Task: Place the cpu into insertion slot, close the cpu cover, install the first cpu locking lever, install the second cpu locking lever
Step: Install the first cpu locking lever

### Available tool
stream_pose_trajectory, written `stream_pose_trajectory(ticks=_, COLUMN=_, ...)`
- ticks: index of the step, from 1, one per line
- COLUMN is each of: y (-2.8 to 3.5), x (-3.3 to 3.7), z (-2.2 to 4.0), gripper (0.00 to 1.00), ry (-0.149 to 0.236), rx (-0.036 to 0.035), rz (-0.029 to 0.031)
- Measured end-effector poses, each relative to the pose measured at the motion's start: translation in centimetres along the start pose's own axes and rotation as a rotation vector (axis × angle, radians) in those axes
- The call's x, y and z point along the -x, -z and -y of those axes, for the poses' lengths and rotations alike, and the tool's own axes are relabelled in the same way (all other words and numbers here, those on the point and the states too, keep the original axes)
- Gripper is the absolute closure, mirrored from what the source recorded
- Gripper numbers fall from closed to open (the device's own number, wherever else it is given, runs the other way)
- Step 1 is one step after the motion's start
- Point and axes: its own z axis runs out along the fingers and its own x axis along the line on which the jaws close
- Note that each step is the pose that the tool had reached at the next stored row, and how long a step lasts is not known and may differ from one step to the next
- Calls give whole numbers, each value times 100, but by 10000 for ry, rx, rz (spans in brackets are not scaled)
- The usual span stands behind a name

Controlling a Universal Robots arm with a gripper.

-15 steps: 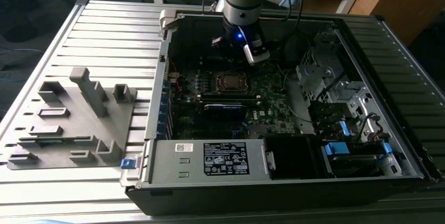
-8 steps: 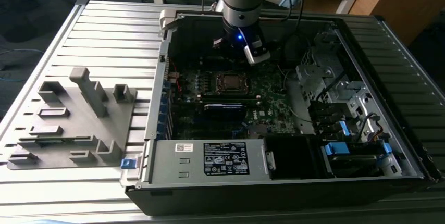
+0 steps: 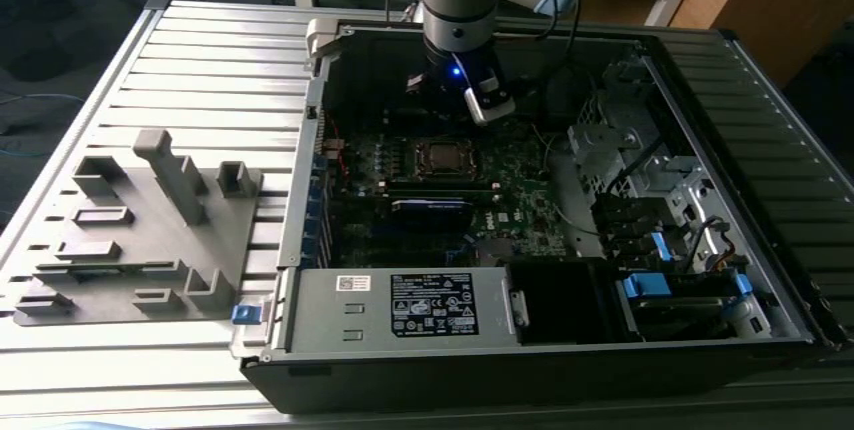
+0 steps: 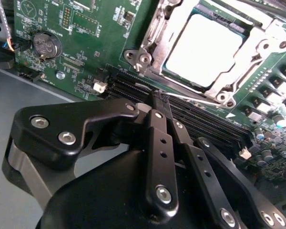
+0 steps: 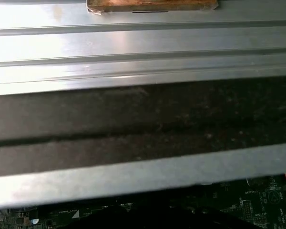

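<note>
1. Already, the cpu [image 4: 205, 50] is seated in the insertion slot [image 3: 441, 157], under the cpu cover [image 4: 152, 33] (apparently lowered).
2. The end effector [image 4: 159, 98] is seen closed, empty, just beside.
3. Downward pressing is likely best kept square and slow.

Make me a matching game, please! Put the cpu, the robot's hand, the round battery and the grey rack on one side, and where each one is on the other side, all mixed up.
Things
1. cpu
2. hand
3. round battery
4. grey rack

Places
A. on the slatted table, outside the computer case
B. inside the cpu cover, a silver frame
C. on the green board, away from the silver frame
D. over the long black slots, fingers together

Pairs: 1-B, 2-D, 3-C, 4-A
</note>
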Motion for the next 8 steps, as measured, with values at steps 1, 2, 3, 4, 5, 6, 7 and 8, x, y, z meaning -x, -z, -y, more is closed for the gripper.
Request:
stream_pose_trajectory(ticks=1, y=-1, x=-7, z=2, gripper=89, ry=-20, rx=-1, rz=8)
stream_pose_trajectory(ticks=2, y=-3, x=-10, z=4, gripper=89, ry=-46, rx=-4, rz=13)
stream_pose_trajectory(ticks=3, y=-5, x=-10, z=7, gripper=89, ry=-86, rx=-9, rz=21)
stream_pose_trajectory(ticks=4, y=-6, x=-11, z=9, gripper=89, ry=-147, rx=-17, rz=32)
stream_pose_trajectory(ticks=5, y=-8, x=-11, z=12, gripper=89, ry=-224, rx=-24, rz=48)
stream_pose_trajectory(ticks=6, y=-10, x=-11, z=14, gripper=89, ry=-301, rx=-32, rz=63)
stream_pose_trajectory(ticks=7, y=-11, x=-12, z=15, gripper=89, ry=-366, rx=-38, rz=75)
stream_pose_trajectory(ticks=8, y=-11, x=-14, z=15, gripper=89, ry=-416, rx=-43, rz=86)
